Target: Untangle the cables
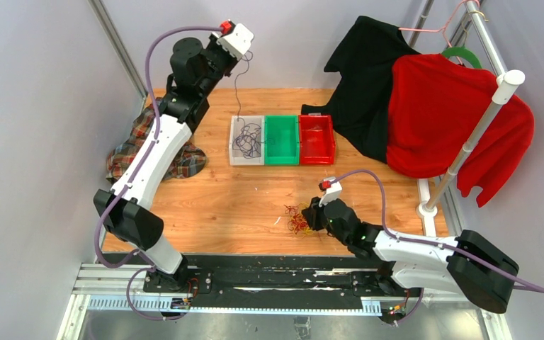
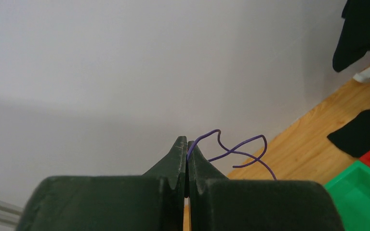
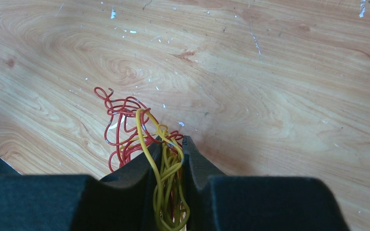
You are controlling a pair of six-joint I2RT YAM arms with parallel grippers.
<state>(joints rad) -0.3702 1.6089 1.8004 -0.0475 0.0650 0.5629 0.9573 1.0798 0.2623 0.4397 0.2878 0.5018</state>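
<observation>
A tangle of red and yellow cables (image 1: 297,219) lies on the wooden table near the front middle. My right gripper (image 1: 314,214) is shut on its yellow cables (image 3: 169,168), with red cables (image 3: 120,125) spilling out to the left. My left gripper (image 1: 235,37) is raised high at the back, shut on a thin purple cable (image 2: 236,149). That cable (image 1: 237,85) hangs down to the clear bin (image 1: 235,157), where more dark cables (image 1: 248,139) lie.
A green bin (image 1: 281,159) and a red bin (image 1: 329,138) stand beside the clear one. A plaid cloth (image 1: 131,145) lies at the left. Black (image 1: 368,78) and red (image 1: 446,113) garments hang on a rack (image 1: 478,124) at the right.
</observation>
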